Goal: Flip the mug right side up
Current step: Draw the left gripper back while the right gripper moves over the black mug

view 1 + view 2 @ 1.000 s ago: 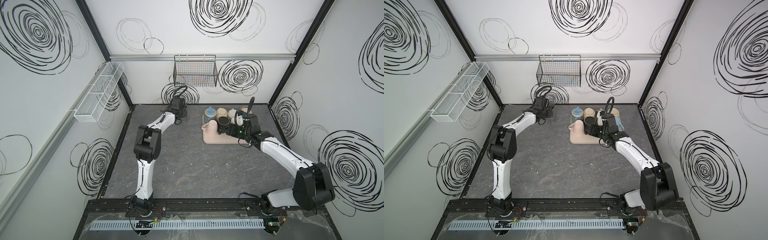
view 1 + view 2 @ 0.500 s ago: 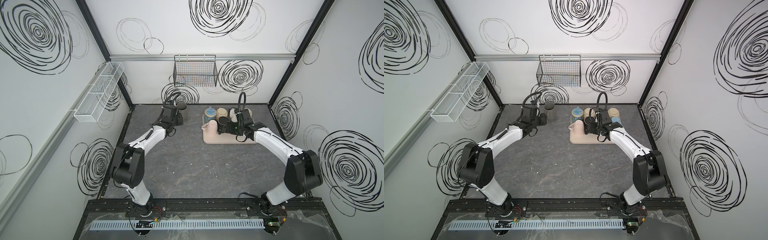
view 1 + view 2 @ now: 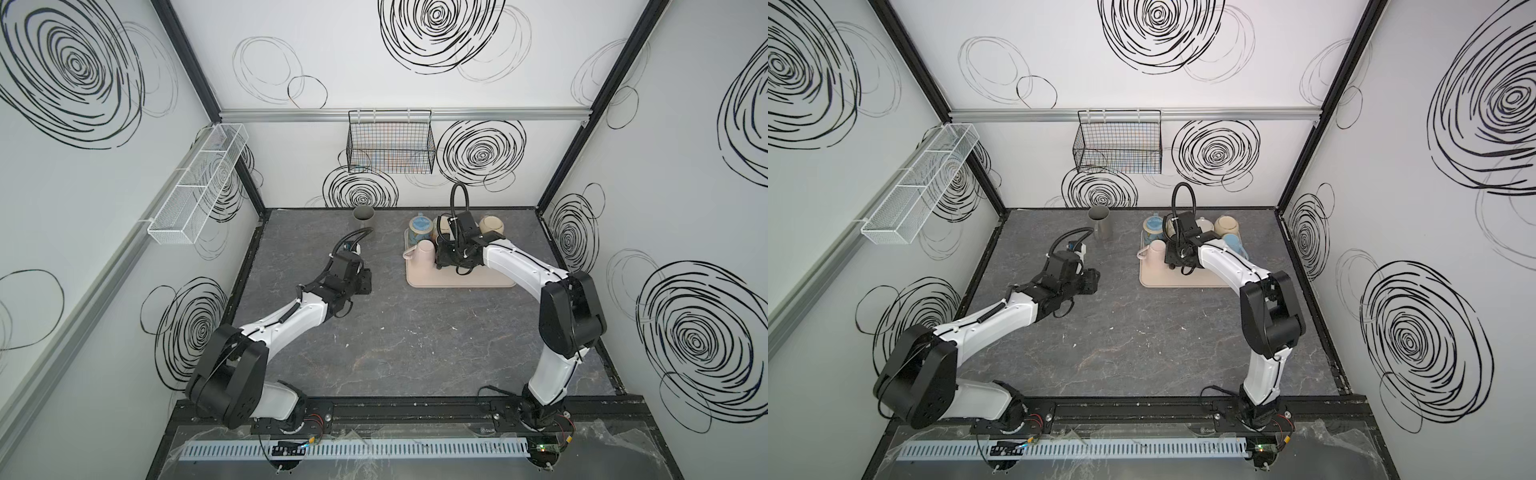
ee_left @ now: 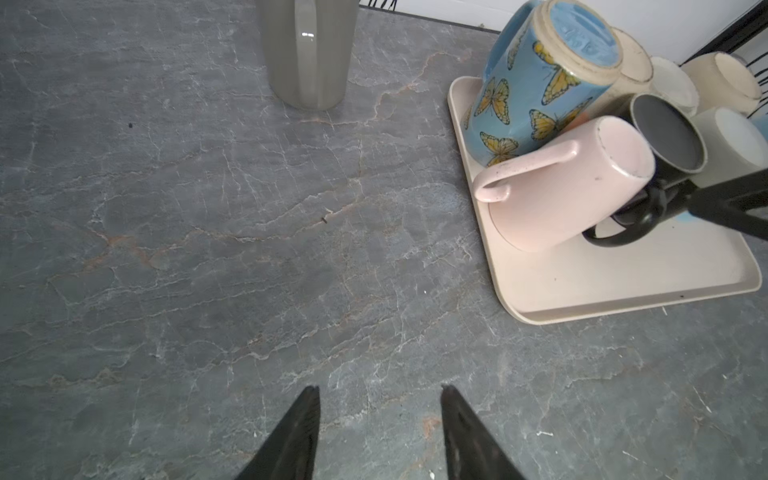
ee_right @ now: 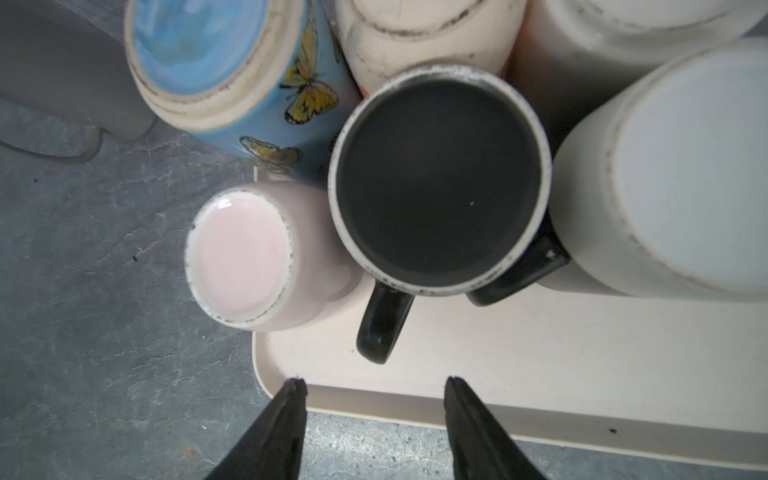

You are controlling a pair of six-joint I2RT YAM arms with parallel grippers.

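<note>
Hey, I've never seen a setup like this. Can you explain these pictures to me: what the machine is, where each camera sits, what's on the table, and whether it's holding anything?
This is a robot: a white-and-black left arm and right arm, mounted at the front of a grey stone-patterned table. Both top views look down on the whole booth. The other two pictures come from cameras on the wrists; the black prongs there are each arm's grasping tool. A beige plastic tray holds upside-down mugs, among them a blue butterfly mug, a pale pink mug and a black mug. A plain grey mug stands apart near the back wall, opening up. The left tool and right tool are both open and hold nothing.
</note>
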